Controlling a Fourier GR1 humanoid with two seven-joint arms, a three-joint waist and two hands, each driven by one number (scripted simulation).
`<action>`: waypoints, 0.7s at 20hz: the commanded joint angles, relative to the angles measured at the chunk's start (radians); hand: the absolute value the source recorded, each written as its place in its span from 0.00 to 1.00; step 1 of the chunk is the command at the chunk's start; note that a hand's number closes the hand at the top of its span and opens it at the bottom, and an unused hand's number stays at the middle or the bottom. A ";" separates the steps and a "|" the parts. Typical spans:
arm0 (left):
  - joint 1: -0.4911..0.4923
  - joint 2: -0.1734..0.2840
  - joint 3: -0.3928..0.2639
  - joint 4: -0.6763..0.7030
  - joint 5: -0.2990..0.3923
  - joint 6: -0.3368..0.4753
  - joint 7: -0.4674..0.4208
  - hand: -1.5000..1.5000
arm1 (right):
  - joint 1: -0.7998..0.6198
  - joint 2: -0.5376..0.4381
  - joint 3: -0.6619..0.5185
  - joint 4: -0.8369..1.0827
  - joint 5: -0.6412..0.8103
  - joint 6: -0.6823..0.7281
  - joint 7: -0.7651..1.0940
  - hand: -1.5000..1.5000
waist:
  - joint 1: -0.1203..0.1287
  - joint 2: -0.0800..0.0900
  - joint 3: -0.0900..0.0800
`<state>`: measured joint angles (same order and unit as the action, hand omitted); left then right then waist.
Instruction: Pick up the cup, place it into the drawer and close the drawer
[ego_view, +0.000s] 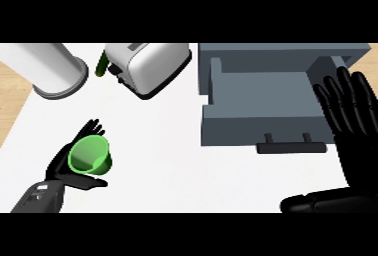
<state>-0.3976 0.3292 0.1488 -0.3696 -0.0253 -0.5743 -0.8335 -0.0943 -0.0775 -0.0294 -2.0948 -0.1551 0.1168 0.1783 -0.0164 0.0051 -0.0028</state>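
Observation:
A green cup (90, 155) lies at the lower left of the white counter, its mouth tilted toward me. My left hand (68, 167) is open beside it on the left, fingers showing past its rim. The grey drawer (255, 102) stands pulled open at the upper right, its inside bare, its dark handle (290, 147) facing me. My right hand (353, 117) is open with fingers straight up, beside the drawer's right wall.
A silver toaster (148, 65) sits at the back, left of the drawer. A white cylinder (48, 67) stands at the back left, with a dark green object (102, 66) between the two. The wooden floor shows past the counter's left edge.

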 joint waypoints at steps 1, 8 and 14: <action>-0.011 -0.004 -0.002 0.012 0.032 -0.238 -0.099 0.00 | -0.004 -0.005 -0.021 0.048 -0.012 0.016 -0.037 0.00 | 0.001 0.003 0.000; 0.020 -0.036 -0.031 -0.023 0.056 -0.282 -0.133 1.00 | -0.025 -0.016 0.002 -0.017 0.009 -0.008 0.048 0.00 | 0.001 0.000 -0.002; 0.019 -0.035 -0.042 -0.084 0.063 -0.209 -0.197 1.00 | 0.008 -0.015 -0.019 0.014 -0.014 0.024 -0.025 0.00 | 0.001 0.000 0.000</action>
<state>-0.3886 0.2914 0.1114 -0.4371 0.0305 -0.6217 -0.8561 -0.1061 -0.0868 -0.0362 -2.0842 -0.1534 0.1205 0.1828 -0.0137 0.0052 -0.0033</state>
